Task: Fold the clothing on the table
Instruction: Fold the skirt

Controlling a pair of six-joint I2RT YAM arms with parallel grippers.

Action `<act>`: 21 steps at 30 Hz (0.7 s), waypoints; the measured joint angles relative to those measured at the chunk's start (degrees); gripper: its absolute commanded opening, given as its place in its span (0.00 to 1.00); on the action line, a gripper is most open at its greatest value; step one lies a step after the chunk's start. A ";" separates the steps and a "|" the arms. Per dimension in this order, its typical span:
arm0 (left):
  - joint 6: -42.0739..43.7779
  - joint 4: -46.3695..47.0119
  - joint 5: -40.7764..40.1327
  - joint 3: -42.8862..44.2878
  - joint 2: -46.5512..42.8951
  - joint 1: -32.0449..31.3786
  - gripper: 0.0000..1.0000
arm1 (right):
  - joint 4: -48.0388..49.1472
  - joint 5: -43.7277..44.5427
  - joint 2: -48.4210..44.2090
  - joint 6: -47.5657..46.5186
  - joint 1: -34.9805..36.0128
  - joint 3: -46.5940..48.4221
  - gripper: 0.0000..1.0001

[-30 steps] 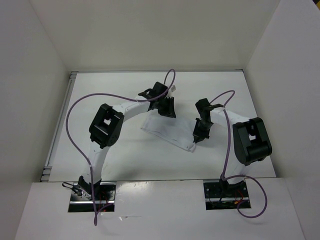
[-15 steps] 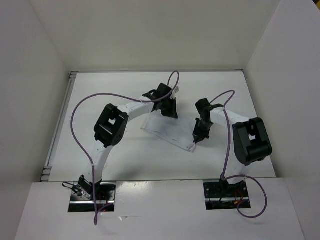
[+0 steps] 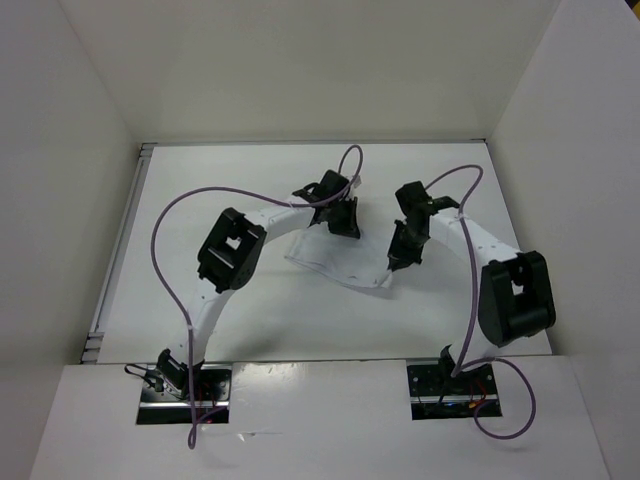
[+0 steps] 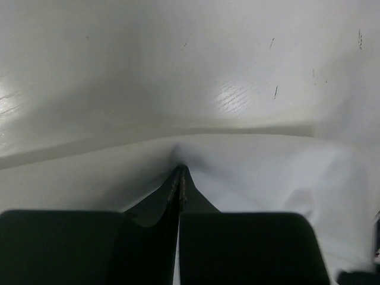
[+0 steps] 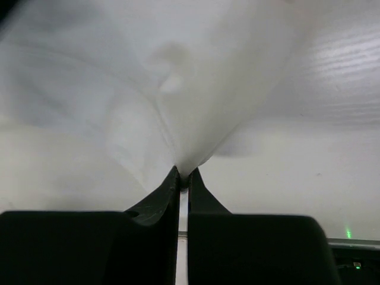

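Top external: on your left, a wide stretch of table (image 3: 230, 170) lies between the grey rim (image 3: 120, 240) and the left gripper (image 3: 345, 222), whose jaws are clamped on the clothing's (image 3: 335, 260) far edge mid-table. The right gripper (image 3: 397, 258) pinches the garment's right corner, and more tabletop runs from there to the right wall (image 3: 580, 200).

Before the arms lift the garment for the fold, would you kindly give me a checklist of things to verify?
1. Left gripper shut on the clothing edge: ok, fabric puckers at its tips.
2. Right gripper shut on the clothing: ok, fabric peaks from its tips.
3. Grips at opposite ends of the clothing: no, the left one is partway along the far edge in the top view.
4. Number of layers pinched in each grip: cannot tell.
5. Purple cables apart from the fabric: ok.
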 measured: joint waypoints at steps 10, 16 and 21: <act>-2.49 1.42 1.66 -0.37 0.35 -2.32 0.00 | 0.17 -3.91 -2.64 -0.66 6.45 12.85 0.00; -2.91 3.28 3.41 -3.69 -1.22 -3.04 0.06 | 1.33 -8.11 -0.04 -1.86 8.85 12.87 0.00; -3.78 0.68 2.12 -12.04 -9.35 -0.76 0.24 | 1.38 -8.04 -0.04 -2.91 8.85 12.68 0.00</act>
